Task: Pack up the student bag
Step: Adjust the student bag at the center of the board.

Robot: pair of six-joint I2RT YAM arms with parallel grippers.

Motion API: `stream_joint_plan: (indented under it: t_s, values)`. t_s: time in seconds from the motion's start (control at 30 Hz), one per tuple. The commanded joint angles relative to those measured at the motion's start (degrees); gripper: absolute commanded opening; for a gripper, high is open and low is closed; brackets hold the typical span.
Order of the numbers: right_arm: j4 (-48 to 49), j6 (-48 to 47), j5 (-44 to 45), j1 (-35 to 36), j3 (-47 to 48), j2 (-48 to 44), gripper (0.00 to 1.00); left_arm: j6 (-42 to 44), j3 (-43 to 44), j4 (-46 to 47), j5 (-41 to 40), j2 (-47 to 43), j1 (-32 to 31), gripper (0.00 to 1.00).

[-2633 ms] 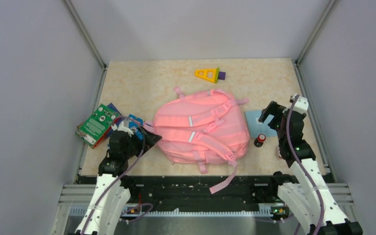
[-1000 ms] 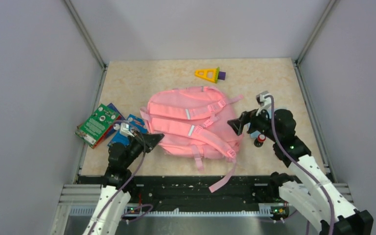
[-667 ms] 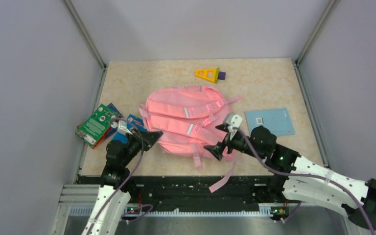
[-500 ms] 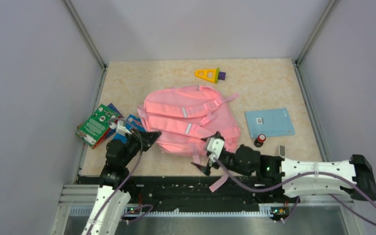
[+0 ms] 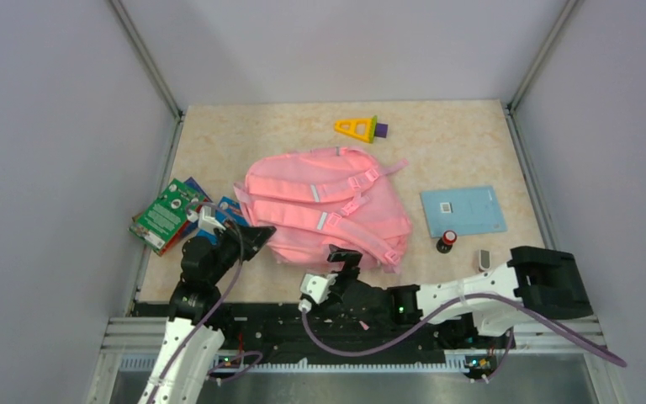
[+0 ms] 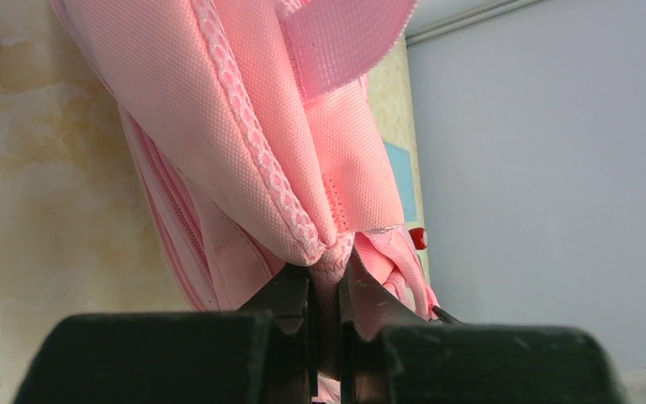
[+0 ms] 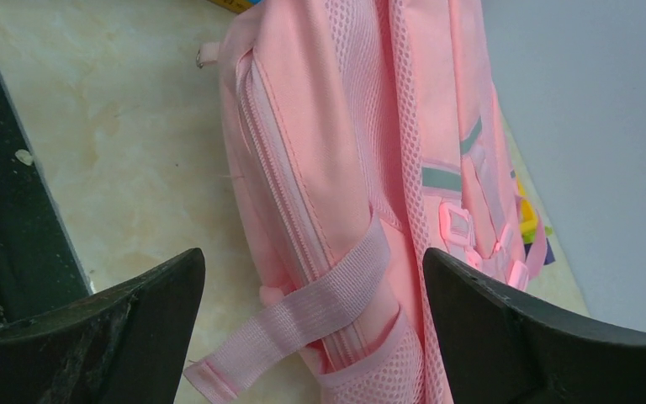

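Student bag, large and pink, lying flat near the middle of the beige marbled surface, padded straps and grey reflective strips facing up, loose webbing tails trailing toward the near edge. Judged soft and floppy, probably light while unpacked, likely to sag, fold and drag rather than lift as one piece. Woven cloth, so neither slippery nor fragile. Best taken by a thick seam, a padded strap or the cloth beside the zip, not by the broad flat panel.

Left tool clamped together on a pinched fold of padded mesh edging at the bag's left near corner. Right tool spread wide apart, holding nothing, low at the bag's near edge, framing in its wrist view the zipped side, a mesh pocket and a flat webbing strap.

Farther out: green box and blue packs just beside the bag's left side. Pale blue card, small red-capped item and small grey piece to its right. Yellow triangle with a purple block well beyond, toward the far wall.
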Motion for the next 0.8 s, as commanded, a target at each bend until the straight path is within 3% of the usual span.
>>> stream_joint_plan:
  t_s: [0.0,0.47,0.6,0.77]
  values:
    - [5.68,-5.43,8.73,1.54,3.25,5.13,0.99,0.27,4.57,7.86,-1.60,-0.98,0.30,0.00]
    - [9.78,-9.34,14.55,0.32,8.63,21.59,0.99,-2.16,8.30,4.48,0.43,-0.97,0.30,0.00]
    - [24.64,-16.25,22.53,-2.57,8.29,27.50,0.99,-4.02,9.74,2.63,0.98,-0.77,0.30,0.00]
    - [40.10,-24.99,24.49,-5.56,8.51,32.69,0.99,-4.25,13.07,-1.27,2.74,-0.03,0.30,0.00]
